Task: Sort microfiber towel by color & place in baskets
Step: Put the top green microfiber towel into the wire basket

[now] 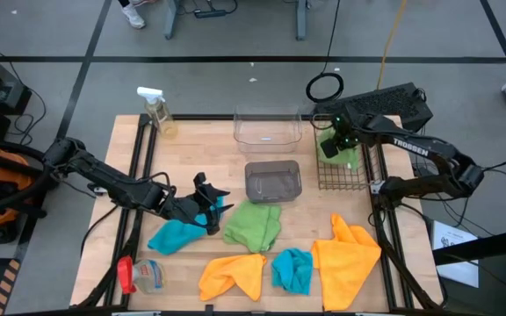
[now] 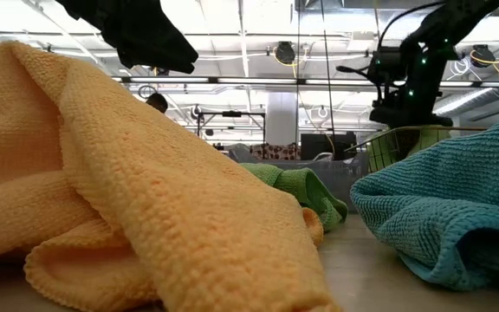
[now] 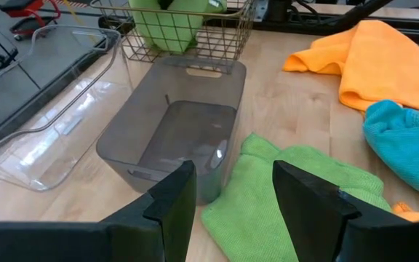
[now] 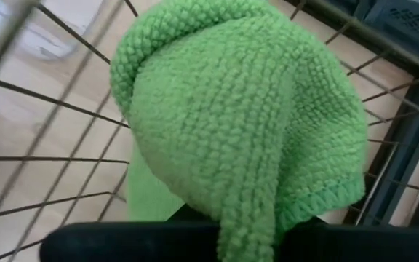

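My right gripper (image 1: 336, 139) is over the dark wire basket (image 1: 351, 168) at the table's right, shut on a lime green towel (image 4: 246, 116) that hangs inside the basket. My left gripper (image 3: 231, 204) stands open above the table's middle, over the edge of a second green towel (image 1: 255, 224) that lies flat in front of the grey tub (image 1: 272, 181). Beside it lies a blue towel (image 1: 176, 235). The clear tub (image 1: 268, 128) stands behind the grey one. Along the near edge lie an orange towel (image 1: 234, 274), a blue towel (image 1: 292, 270) and a larger orange towel (image 1: 348, 256). My right gripper holds the green towel by a bunched part (image 4: 246, 218), coming from above and slanting down. The cloth drapes over the fingertips and hides the place of contact. The towel hangs in a bundle below the fingers, inside the wire basket's far left corner (image 1: 327, 149).
A clear spray bottle (image 1: 158, 111) stands at the far left corner. A small bottle with a red cap (image 1: 139, 274) lies at the near left. Black frame rails (image 1: 137, 175) run along both sides of the table. A person shows far off in the low view (image 2: 156, 102).
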Motion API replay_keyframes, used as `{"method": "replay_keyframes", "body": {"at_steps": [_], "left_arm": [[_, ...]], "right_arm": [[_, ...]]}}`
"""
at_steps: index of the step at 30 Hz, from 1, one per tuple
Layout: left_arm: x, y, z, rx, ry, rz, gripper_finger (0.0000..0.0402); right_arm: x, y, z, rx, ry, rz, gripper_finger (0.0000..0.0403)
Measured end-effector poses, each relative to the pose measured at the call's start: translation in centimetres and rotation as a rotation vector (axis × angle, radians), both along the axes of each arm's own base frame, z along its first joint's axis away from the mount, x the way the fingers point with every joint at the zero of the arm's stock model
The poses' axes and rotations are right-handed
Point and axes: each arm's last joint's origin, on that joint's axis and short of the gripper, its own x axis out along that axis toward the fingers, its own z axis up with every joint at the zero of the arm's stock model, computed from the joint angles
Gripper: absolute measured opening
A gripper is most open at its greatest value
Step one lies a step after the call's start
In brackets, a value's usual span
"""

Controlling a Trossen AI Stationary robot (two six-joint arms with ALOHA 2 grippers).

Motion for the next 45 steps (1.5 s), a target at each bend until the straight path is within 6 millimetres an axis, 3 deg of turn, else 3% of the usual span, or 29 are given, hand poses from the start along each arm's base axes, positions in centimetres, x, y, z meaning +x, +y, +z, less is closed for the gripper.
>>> {"method": "replay_keyframes", "body": {"at_steps": [17, 29, 36, 45], "left_arm": [[0.0, 0.0, 0.0, -0.001, -0.001, -0.001, 0.019], [0.0, 0.0, 0.0, -0.003, 0.0, -0.004, 0.019], [0.0, 0.0, 0.0, -0.002, 0.002, -0.004, 0.019], [0.0, 0.0, 0.0, -0.001, 0.005, -0.004, 0.019]], "right_arm": [[-0.2, -0.7, -4.6, 0.012, -0.002, 0.005, 0.0007], [0.4, -1.3, -6.7, 0.064, 0.062, 0.028, 0.004], [0.2, -1.1, -6.1, 0.051, 0.048, 0.023, 0.0078], [-0.8, 0.0, -3.8, 0.004, 0.007, 0.024, 0.0162]]}}
